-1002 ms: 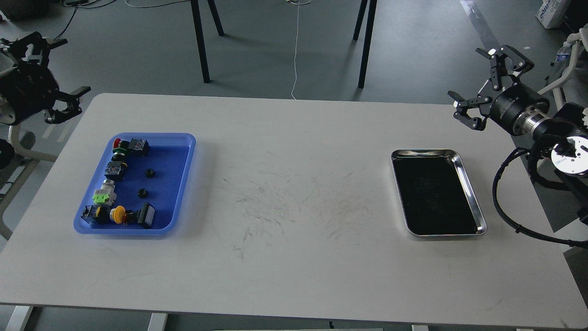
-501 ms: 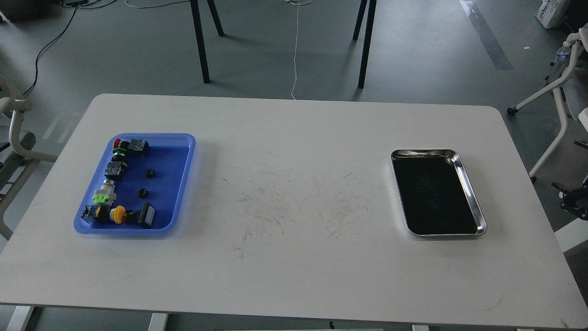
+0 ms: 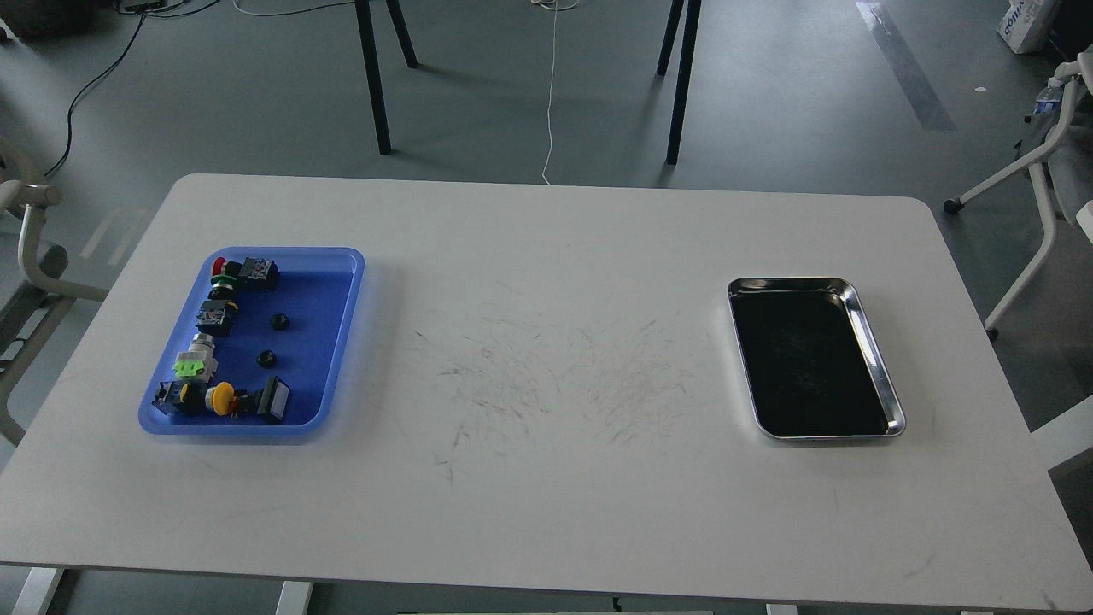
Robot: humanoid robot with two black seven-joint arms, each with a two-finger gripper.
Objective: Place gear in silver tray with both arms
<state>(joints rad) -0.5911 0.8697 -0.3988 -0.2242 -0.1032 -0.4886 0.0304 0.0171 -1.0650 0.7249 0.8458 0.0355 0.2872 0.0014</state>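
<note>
The silver tray (image 3: 871,346) lies on the right side of the white table (image 3: 546,478), its dark bottom bare. Two small black round gears (image 3: 278,322) (image 3: 266,359) lie in the blue plastic tray (image 3: 329,376) at the table's left, among several switches and push-buttons. Neither arm nor gripper shows in the head view.
The blue tray also holds a red-capped button (image 3: 219,263), a green-tabbed part (image 3: 189,367) and a yellow-capped button (image 3: 221,397) along its left and front sides. Chair frames stand beside the table at left (image 3: 34,256) and right (image 3: 1037,179). Black table legs (image 3: 376,85) stand behind.
Both arms, raised at the left and right edges one second ago with open grippers, have withdrawn out of view. The trays and parts have not moved.
</note>
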